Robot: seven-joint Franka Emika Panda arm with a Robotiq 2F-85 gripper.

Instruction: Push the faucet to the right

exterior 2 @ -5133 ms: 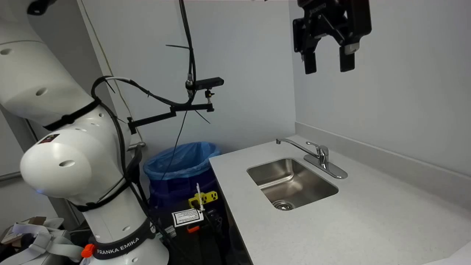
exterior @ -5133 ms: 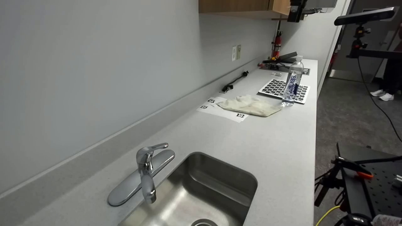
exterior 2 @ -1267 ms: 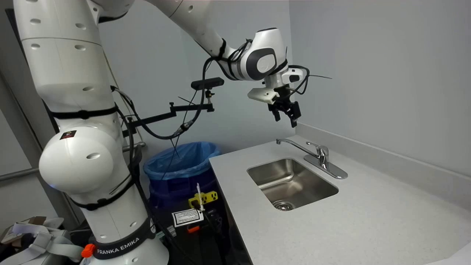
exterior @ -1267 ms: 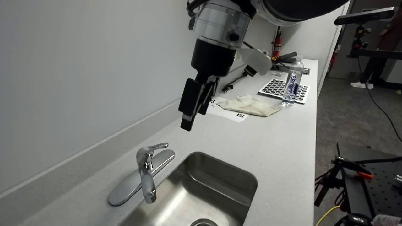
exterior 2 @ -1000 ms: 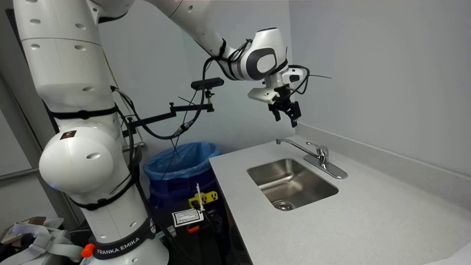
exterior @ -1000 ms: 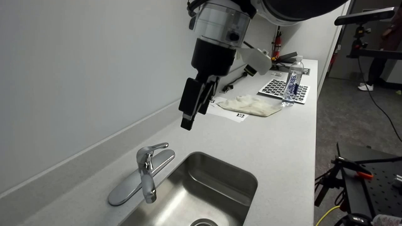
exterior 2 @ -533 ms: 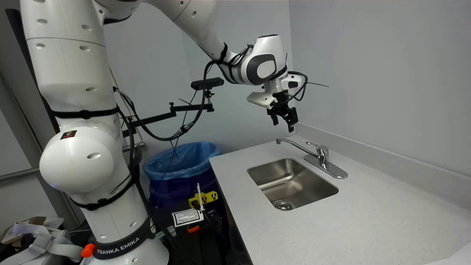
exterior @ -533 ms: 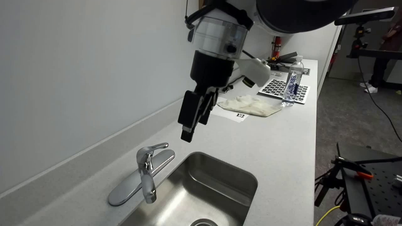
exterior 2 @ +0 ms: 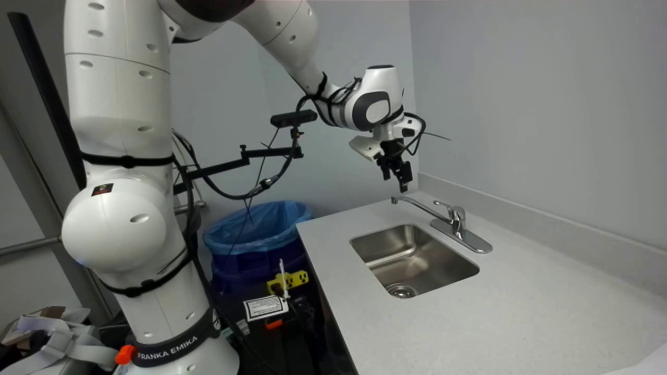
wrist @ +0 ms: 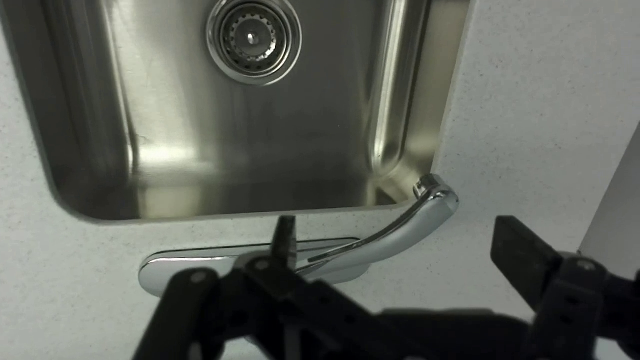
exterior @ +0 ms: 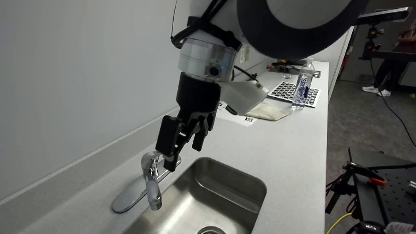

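Note:
The chrome faucet (exterior: 153,191) stands on the counter behind the sink, and shows in both exterior views (exterior 2: 423,208). Its long spout slants over the sink's corner in the wrist view (wrist: 425,220). My gripper (exterior: 183,153) is open and empty. In an exterior view my gripper (exterior 2: 395,180) hangs above the spout's free end, with a visible gap. In the wrist view the spout lies across the space between the fingers of my gripper (wrist: 397,240). One finger covers part of the spout's root and base plate there. The lever's end is hidden by my finger in an exterior view.
The steel sink basin (exterior: 208,191) is beside the faucet. The wall (exterior 2: 521,114) rises behind it. A water bottle (exterior: 302,87), a cloth (exterior: 271,112) and a black-and-white grid panel (exterior: 282,91) lie further along the counter. A blue-lined bin (exterior 2: 260,234) stands past the counter's edge.
My arm has come into the sink area since the oldest frames. In the last half second my gripper has moved lower and nearer the faucet, still open. The faucet has not moved.

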